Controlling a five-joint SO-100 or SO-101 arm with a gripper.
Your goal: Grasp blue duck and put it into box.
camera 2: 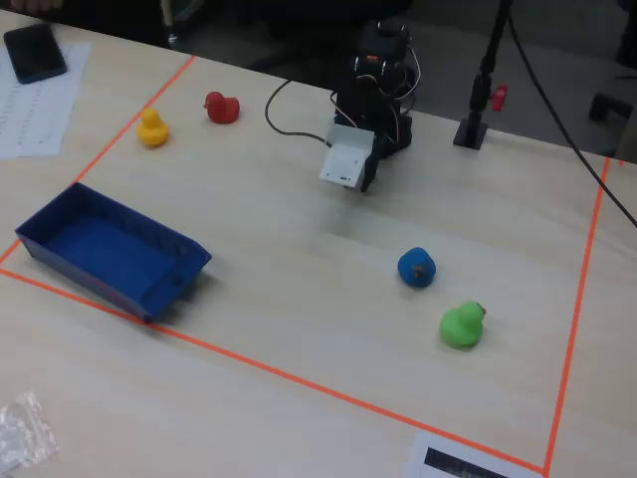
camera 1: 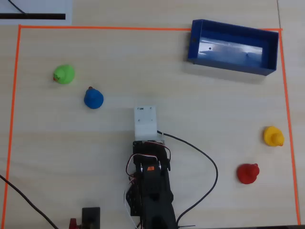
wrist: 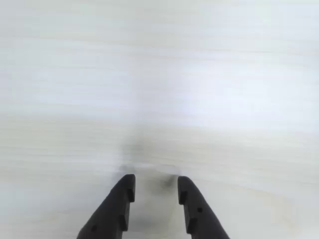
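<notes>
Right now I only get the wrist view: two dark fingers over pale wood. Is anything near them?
Observer: Nothing close. The blue duck sits apart from the gripper, off to its left in the overhead view.
Operator: Any other toys?
Observer: Yes, a green duck just beyond the blue one, and a yellow duck and red duck on the opposite side.
Operator: And the box?
Observer: The box lies at the top right of the overhead view, inside the orange tape, with no duck in it.
</notes>
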